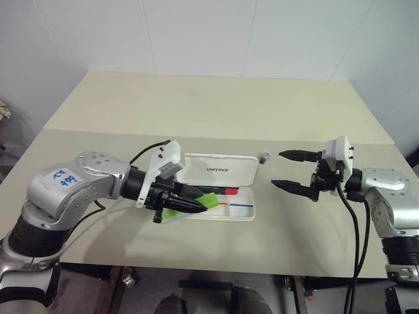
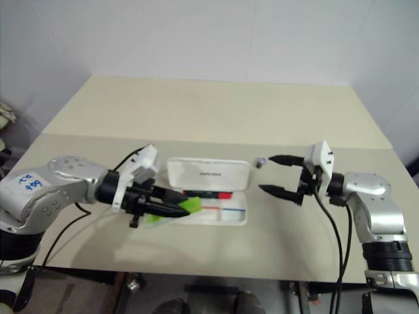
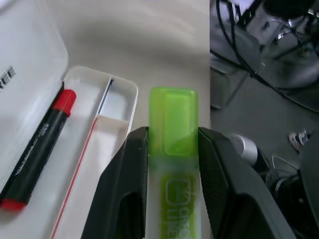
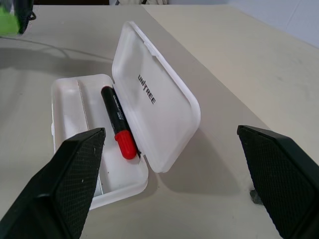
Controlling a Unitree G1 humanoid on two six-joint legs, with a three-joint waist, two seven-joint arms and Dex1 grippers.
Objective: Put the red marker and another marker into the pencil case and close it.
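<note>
Jaws grip green marker (image 3: 173, 149); red marker (image 4: 118, 122) lies in case (image 4: 154, 99).

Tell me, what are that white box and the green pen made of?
The pencil case looks like hard white plastic, smooth and slightly glossy, with moulded rounded corners and a thin rim. The green marker seems to be translucent plastic: its cap glows bright and its frosted barrel shows printing. Both are judged by look alone.

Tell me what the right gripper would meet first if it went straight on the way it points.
The open right gripper points across the beige table toward the white hard-plastic pencil case. Its raised lid looks to be first in line, though its height against the gripper is unclear. The small grey cylinder sits off to one side.
</note>
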